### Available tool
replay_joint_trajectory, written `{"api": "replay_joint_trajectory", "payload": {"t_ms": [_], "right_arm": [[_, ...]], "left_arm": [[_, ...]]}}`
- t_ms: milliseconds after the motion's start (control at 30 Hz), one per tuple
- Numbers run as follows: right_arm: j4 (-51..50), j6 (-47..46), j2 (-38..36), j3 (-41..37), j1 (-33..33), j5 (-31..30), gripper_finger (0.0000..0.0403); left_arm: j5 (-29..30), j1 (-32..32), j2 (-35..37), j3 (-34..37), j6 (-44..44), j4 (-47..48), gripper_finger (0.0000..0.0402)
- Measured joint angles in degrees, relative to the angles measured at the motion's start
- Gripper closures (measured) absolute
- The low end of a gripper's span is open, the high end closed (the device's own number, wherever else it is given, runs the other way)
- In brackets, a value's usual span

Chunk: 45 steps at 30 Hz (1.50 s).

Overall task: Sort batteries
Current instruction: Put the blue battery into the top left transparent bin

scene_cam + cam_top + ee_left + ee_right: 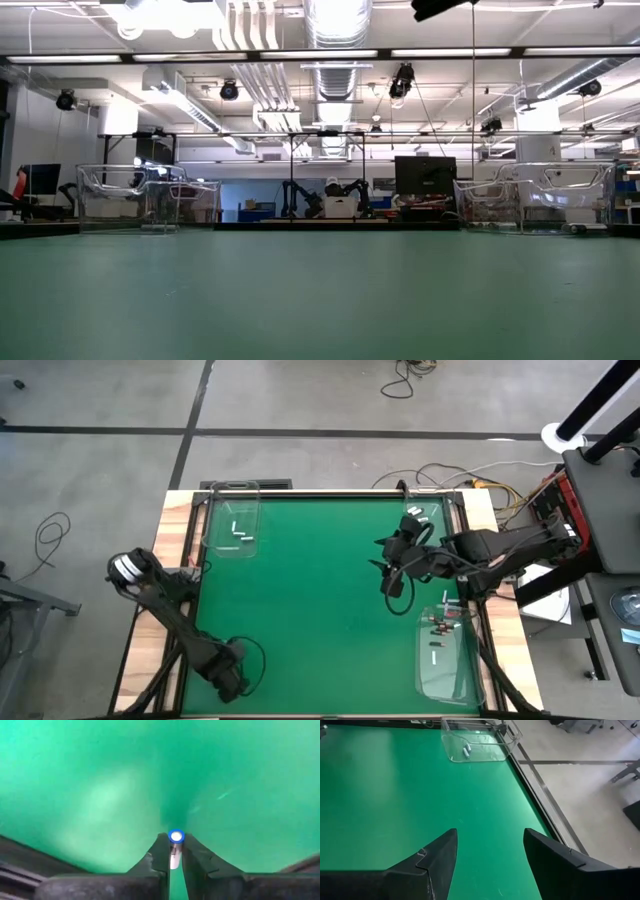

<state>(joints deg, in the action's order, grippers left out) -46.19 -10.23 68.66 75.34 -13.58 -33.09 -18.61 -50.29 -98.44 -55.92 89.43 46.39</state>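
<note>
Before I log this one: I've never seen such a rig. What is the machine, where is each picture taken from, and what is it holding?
Two dark robot arms work over a green table. One picture looks straight down, one looks level across the tabletop, and one comes from each wrist. The left gripper, at the table's near left corner, is shut on a whitish battery with a blue-ringed end. The right gripper hangs open above the mat, empty. Three clear plastic trays sit along the table's edges: the far-left tray, the far-right tray and the near-right tray, each holding batteries.

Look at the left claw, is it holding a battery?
Yes, the left gripper pinches a whitish battery with a blue-ringed end between its fingers.
</note>
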Motion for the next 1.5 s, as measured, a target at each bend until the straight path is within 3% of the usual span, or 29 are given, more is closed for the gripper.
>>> {"api": "replay_joint_trajectory", "payload": {"t_ms": [367,533,733,933,1133,1400,1500], "right_arm": [[-0.2,-0.3,0.0,3.4,-8.8,0.1,0.017],[-2.5,-3.9,0.1,3.4,-14.6,0.1,0.0164],[-11.9,-15.6,0.1,3.3,-21.9,0.1,0.0158],[-22.9,-28.3,0.1,3.2,-25.9,0.1,0.0168],[-25.5,-33.3,-0.3,3.2,-26.8,0.1,0.017],[-25.1,-39.8,-2.4,5.0,-26.8,0.0,0.016],[-25.0,-45.4,-3.6,4.7,-26.8,0.1,0.0162]], "left_arm": [[19.2,8.6,2.8,-15.6,-18.6,24.9,0.0393],[24.8,17.5,2.9,-19.5,-33.6,34.2,0.0393],[31.7,30.2,4.8,-22.0,-51.2,42.1,0.0393],[38.1,45.4,8.8,-22.4,-65.6,42.2,0.0393],[40.7,60.2,12.4,-22.4,-82.5,40.0,0.0393],[40.6,78.7,14.4,-22.3,-108.5,34.9,0.0393],[37.5,84.0,13.5,-22.3,-115.6,31.2,0.0393]]}}
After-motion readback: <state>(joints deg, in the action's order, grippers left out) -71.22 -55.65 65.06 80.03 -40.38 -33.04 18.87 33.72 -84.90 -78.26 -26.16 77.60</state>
